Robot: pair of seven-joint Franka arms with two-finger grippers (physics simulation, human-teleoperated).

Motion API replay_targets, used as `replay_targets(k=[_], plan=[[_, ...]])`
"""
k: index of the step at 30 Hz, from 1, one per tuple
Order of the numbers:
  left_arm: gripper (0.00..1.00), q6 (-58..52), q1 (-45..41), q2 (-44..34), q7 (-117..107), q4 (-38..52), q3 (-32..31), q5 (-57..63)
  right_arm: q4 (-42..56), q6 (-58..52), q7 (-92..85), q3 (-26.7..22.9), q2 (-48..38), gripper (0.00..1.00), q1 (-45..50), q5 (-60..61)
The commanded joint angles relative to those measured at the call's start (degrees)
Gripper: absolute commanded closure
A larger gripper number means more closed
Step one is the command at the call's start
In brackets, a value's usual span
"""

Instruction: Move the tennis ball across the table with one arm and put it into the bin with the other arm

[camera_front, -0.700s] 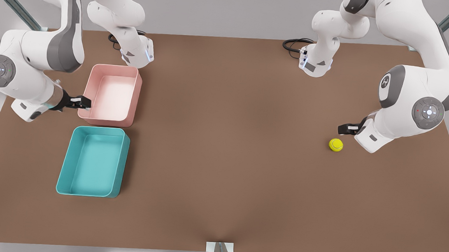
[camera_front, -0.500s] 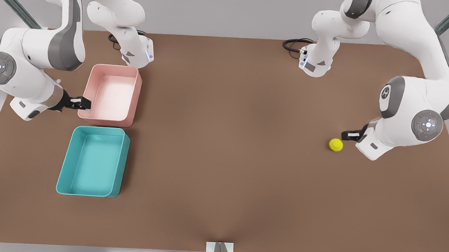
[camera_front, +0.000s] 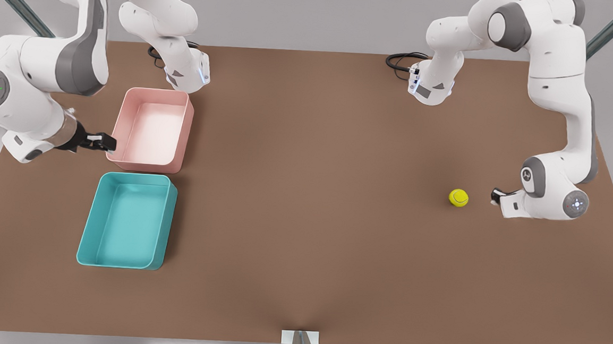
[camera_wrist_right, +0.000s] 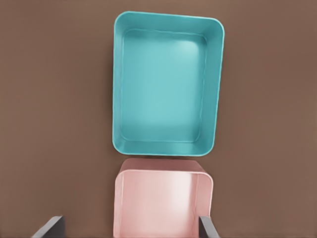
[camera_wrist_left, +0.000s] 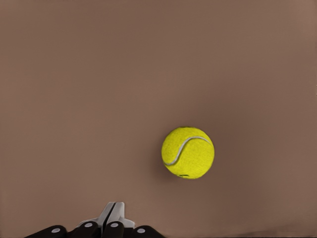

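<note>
Front view: the left gripper point(camera_front: 495, 196) has dropped low and backed off to the right of the ball point(camera_front: 458, 198), which sits unmoved at right of the table point(camera_front: 303, 219); a push toward the bin point(camera_front: 91, 217) at lower left looks imminent. The right gripper point(camera_front: 107, 142) waits beside the pink tray point(camera_front: 187, 127).

Left wrist view: fingers point(camera_wrist_left: 119, 214) pressed together, empty, near the ball point(camera_wrist_left: 188, 152).

Right wrist view: fingers point(camera_wrist_right: 49, 227) wide apart, empty, at the pink tray's edge.

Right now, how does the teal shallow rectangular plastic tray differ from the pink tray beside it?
The teal shallow rectangular plastic tray is turquoise; the pink plastic tray is pale pink. In the front view the teal one lies nearer the camera, the pink one farther back, and the teal one looks larger there. The right gripper is beside the pink tray, not the teal one. Both are empty, upright, with rounded corners.
</note>
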Motion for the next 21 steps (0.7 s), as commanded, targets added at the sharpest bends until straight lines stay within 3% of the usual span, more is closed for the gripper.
replay_targets(k=[1,10,18,21], plan=[[0.79,9.44,0.01,-0.06,80.58,-1.63,0.01,-0.40,0.19,-0.94,-5.44,-0.63,0.07,0.00,0.08,-0.21],[0.79,2.23,-1.92,-0.32,33.30,-4.18,-0.69,6.19,0.01,-1.03,-5.53,-1.69,0.69,0.00,0.08,-0.21],[0.79,7.50,-1.84,0.38,33.38,-8.48,-1.48,6.72,-0.16,-1.03,-5.53,-2.13,0.86,0.00,0.08,-0.03],[0.79,10.14,-1.84,1.08,47.79,-8.31,-1.57,7.78,-0.25,-1.03,-5.44,-2.13,0.86,0.00,0.08,-0.03]])
